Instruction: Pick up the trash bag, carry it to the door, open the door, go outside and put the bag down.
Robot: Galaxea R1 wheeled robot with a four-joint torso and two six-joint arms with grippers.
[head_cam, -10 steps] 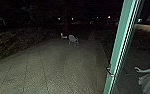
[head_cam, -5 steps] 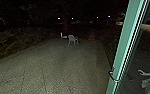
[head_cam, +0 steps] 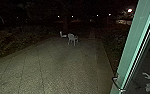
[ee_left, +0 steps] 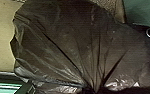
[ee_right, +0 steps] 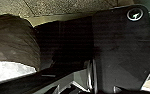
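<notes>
Head view: the door (head_cam: 133,47) is seen farther right than before, so the paved yard (head_cam: 61,67) is likely being entered, the trash bag (ee_left: 66,37) clamped at its neck by the left end effector (ee_left: 90,89), the right one's state unclear.

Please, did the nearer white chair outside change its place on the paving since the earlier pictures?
No. The white chair stays at the same spot near the far end of the paving, judged against its edges.

Dark trash bag (ee_left: 66,37), creases converging toward gathered neck (ee_left: 93,87).
</notes>
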